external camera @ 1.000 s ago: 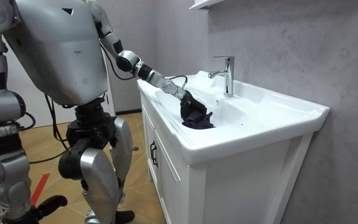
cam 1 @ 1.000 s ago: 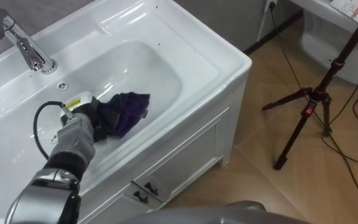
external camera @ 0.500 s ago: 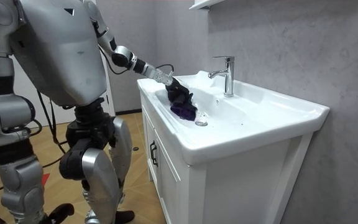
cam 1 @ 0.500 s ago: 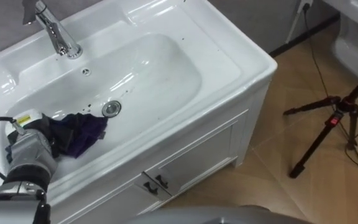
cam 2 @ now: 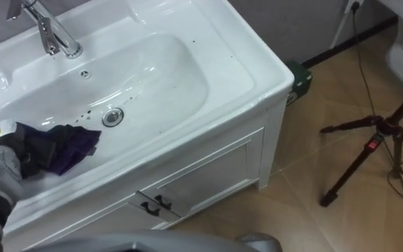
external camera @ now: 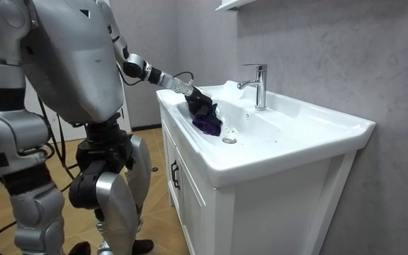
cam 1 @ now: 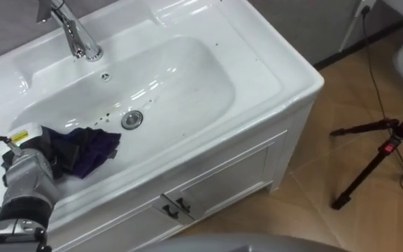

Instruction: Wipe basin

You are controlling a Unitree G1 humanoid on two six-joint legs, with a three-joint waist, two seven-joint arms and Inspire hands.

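A white basin (cam 1: 257,64) is set in a white vanity, with a chrome tap (cam 1: 76,33) at the back and a round drain (cam 1: 131,119) in the bowl. A dark purple cloth (cam 1: 89,151) lies bunched at the bowl's left end, just left of the drain. My left hand (cam 1: 28,168) comes in from the lower left, its dark fingers curled into the cloth's left part. In the room view the same hand (external camera: 190,96) presses the cloth (external camera: 207,122) down inside the bowl, and I stand at the vanity's front. Small dark specks dot the bowl near the drain.
The vanity's front has two dark door handles (cam 1: 173,205). A black tripod (cam 1: 390,147) with red clamps stands on the wooden floor to the right, with cables around it. A small dark green box (cam 2: 298,77) sits by the wall past the vanity's right corner.
My left hand has dragged the cloth from the middle of the bowl to its left end, uncovering the drain. The eye view has also shifted.
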